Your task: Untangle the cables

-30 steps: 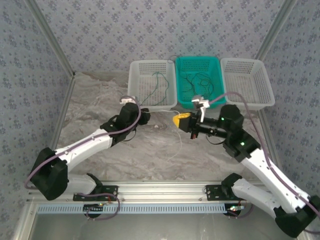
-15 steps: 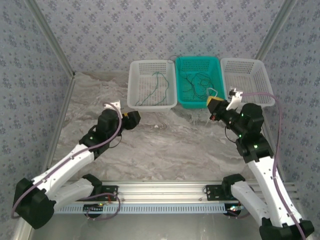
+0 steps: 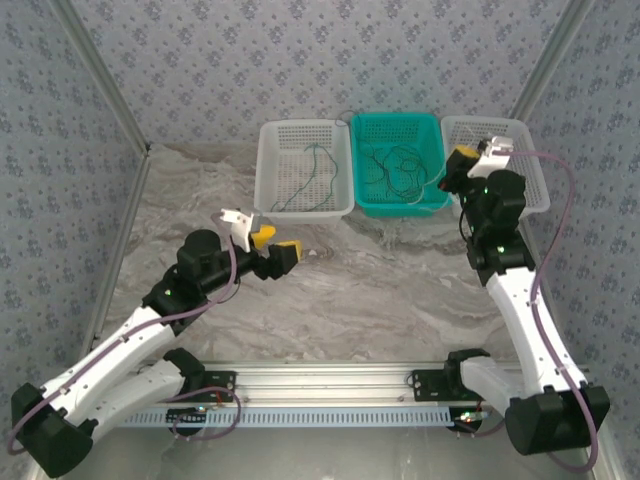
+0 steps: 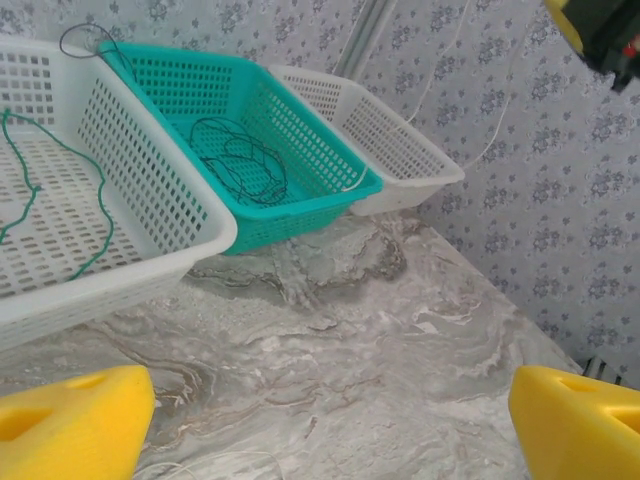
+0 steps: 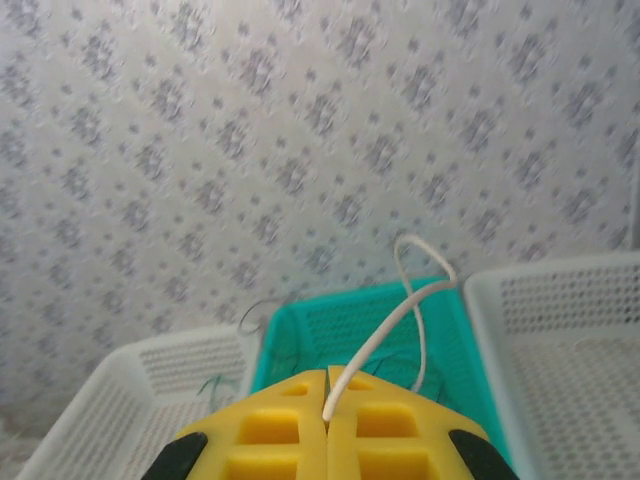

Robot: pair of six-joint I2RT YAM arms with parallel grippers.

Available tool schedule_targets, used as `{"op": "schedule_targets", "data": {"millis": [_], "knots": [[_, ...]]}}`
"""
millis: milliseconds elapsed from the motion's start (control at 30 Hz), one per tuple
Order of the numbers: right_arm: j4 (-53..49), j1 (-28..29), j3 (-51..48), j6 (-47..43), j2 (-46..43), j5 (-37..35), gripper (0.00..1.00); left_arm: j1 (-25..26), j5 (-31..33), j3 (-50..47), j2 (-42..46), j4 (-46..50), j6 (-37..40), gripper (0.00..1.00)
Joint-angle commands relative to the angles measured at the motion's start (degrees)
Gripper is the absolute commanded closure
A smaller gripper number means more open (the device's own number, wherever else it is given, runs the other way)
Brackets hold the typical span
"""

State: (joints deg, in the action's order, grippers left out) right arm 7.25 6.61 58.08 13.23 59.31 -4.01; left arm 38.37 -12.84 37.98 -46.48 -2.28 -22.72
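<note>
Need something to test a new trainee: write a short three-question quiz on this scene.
1. True or false: the right pincer is shut on a whitish cable.
2. Which basket holds the dark tangle of cables? A the left white basket, B the teal basket, C the right white basket.
3. Fill in: the jaws of the left pincer stand ____.
Key: 1 true; 2 B; 3 open.

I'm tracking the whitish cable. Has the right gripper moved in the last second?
Yes: the right gripper, shut on the whitish cable, swung right and away, from in front of the teal basket to where it meets the right white basket.
</note>
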Motion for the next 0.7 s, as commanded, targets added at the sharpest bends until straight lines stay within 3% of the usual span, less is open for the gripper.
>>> {"op": "schedule_targets", "data": {"millis": [0, 67, 200, 333, 467, 533, 667], "knots": [[5.11, 0.02, 6.48, -3.76, 3.92, -4.83, 1.00, 0.17, -0.51, -0.84, 0.60, -0.68, 3.62, 0.07], [2.25, 0.85, 12.65, -5.65, 8.37, -7.89, 1.00, 0.21, -0.02, -0.98, 0.58, -1.01, 4.32, 0.07], [-4.71, 2.97, 26.04, -11.95, 18.73, -25.19, 1.00, 0.08, 0.95, -1.00, 0.64, -1.75, 4.52, 0.07], [-5.39, 2.72, 36.34, -19.30, 29.78, -36.62, 1.00, -0.07, 1.57, -1.47, 0.68, -1.58, 5.55, 0.06], [0.90, 4.25, 47.21, -34.07, 41.04, -46.04, 1.00, -0.74, 2.47, -2.80, 0.58, -2.55, 5.25, 0.06], [3.58, 4.19, 53.09, -40.29, 46.44, -48.09, 1.00, -0.96, 2.38, -3.38, 0.74, -3.26, 4.71, 0.06], [13.29, 4.42, 61.68, -62.61, 57.97, -49.35, 1.00, -1.08, 2.25, -4.35, 1.47, -3.49, 4.10, 0.06]]}}
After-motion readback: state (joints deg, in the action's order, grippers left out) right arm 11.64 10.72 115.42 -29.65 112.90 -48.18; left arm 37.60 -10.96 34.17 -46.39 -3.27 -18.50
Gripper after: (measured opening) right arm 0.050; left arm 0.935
